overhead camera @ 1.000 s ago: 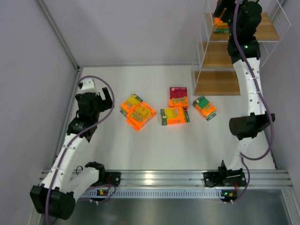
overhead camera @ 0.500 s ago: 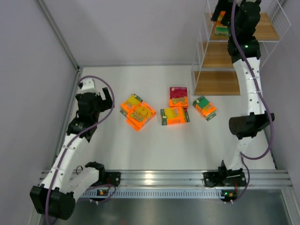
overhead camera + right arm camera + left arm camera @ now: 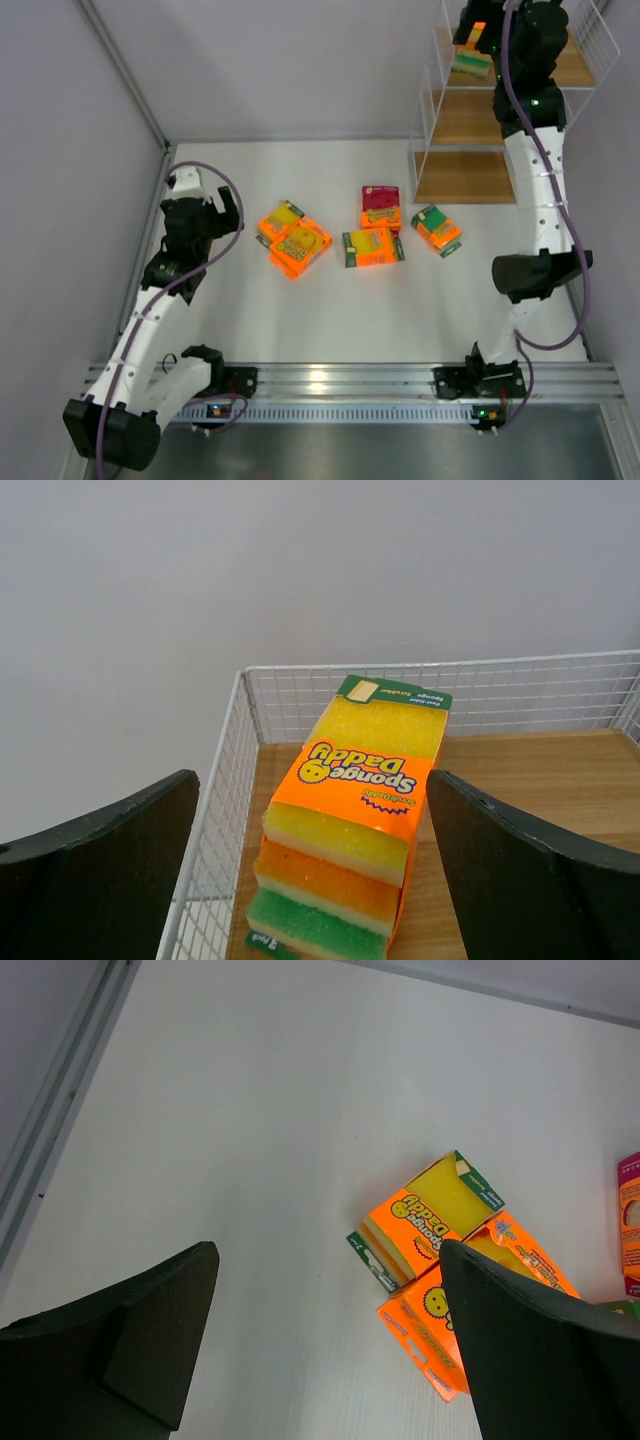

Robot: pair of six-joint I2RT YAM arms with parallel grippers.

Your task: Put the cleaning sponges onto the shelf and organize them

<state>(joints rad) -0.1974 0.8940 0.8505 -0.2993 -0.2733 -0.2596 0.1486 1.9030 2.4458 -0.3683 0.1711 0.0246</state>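
The right end effector (image 3: 315, 875) hangs spread, touching nothing, around a three-colour sponge pack (image 3: 355, 820) lying on the shelf's (image 3: 530, 770) top board, while the left end effector (image 3: 330, 1345), likewise spread and empty, hovers over the table (image 3: 300, 180) near five loose packs (image 3: 373, 246).

arms (image 3: 535, 190): white links, black joints | cables (image 3: 207, 164): purple | gripper fingers (image 3: 130, 1340): black, wedge-shaped

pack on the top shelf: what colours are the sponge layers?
Yellow, orange, green, top down. The pack shows best in the right wrist view.
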